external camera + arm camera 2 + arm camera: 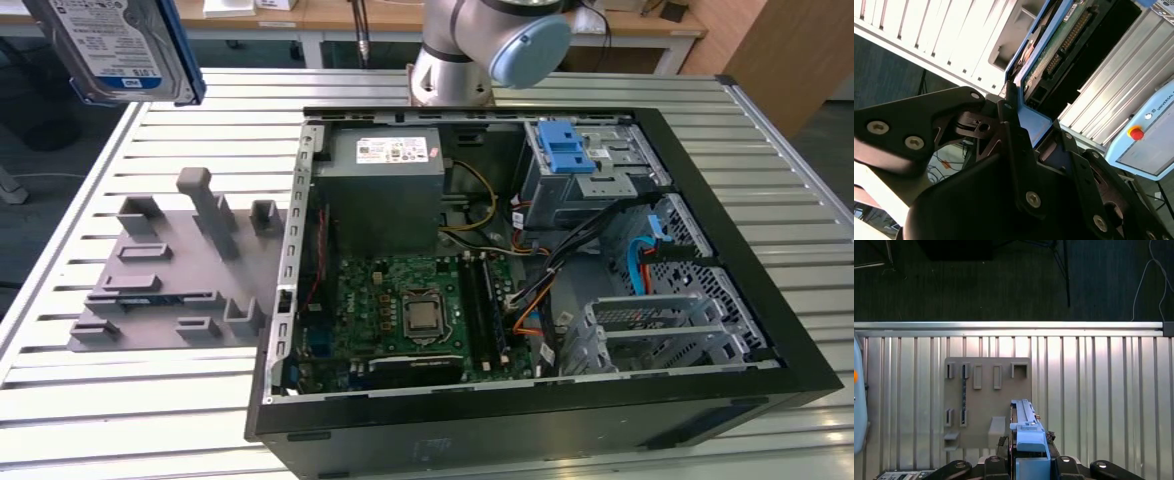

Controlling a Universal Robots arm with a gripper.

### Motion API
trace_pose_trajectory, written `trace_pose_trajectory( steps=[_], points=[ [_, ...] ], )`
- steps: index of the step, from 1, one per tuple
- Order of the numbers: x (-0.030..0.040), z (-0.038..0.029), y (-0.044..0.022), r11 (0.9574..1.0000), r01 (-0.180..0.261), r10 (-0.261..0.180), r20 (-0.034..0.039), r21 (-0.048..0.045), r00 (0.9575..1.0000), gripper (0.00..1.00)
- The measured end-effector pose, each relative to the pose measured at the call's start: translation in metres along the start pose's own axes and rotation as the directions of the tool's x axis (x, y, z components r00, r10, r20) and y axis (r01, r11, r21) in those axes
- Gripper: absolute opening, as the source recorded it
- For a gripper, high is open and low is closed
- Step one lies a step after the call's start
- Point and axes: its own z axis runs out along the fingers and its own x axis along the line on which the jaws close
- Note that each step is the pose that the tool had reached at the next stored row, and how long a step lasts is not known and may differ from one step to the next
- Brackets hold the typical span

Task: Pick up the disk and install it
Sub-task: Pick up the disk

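My gripper (pixel 1030 462) is clamped on the one disk (pixel 114 50), gripping its flat faces. The disk hangs high at the exterior view's far left, its long axis pointing down at the table (pixel 134 400). Below lie one grey fixture (pixel 174 290) and one open case (pixel 534 415).

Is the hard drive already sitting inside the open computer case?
No, the hard drive is up in the air at the exterior view's upper left, well outside the computer case.
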Motion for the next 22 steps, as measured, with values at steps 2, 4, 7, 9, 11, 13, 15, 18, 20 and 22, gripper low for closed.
trace_pose_trajectory(
  steps=[2, 4, 7, 9, 11, 13, 15, 18, 20, 22],
  points=[
    [-0.0001, -0.0001, -0.0023, 1.0000, 0.000, 0.000, 0.0000, 0.0000, 1.0000, 0.36],
    [-0.0001, -0.0002, -0.0046, 1.0000, 0.000, 0.000, -0.0001, -0.0001, 1.0000, 0.36],
    [-0.0001, -0.0002, -0.0080, 1.0000, 0.000, 0.000, -0.0001, -0.0001, 1.0000, 0.36],
    [-0.0002, -0.0003, -0.0103, 1.0000, 0.000, 0.000, -0.0001, -0.0001, 1.0000, 0.36],
    [-0.0003, -0.0003, -0.0127, 1.0000, 0.000, 0.000, -0.0001, -0.0001, 1.0000, 0.36],
    [-0.0003, -0.0004, -0.0153, 1.0000, 0.000, 0.000, 0.0000, 0.0000, 1.0000, 0.36],
    [-0.0003, -0.0005, -0.0179, 1.0000, 0.000, 0.000, 0.0000, -0.0001, 1.0000, 0.36],
    [-0.0004, -0.0005, -0.0220, 1.0000, 0.000, 0.000, 0.0000, -0.0001, 1.0000, 0.36],
    [-0.0005, -0.0006, -0.0248, 1.0000, 0.000, 0.000, 0.0000, -0.0001, 1.0000, 0.36],
    [-0.0005, -0.0007, -0.0274, 1.0000, 0.000, 0.000, 0.0000, 0.0000, 1.0000, 0.36]
  ],
)
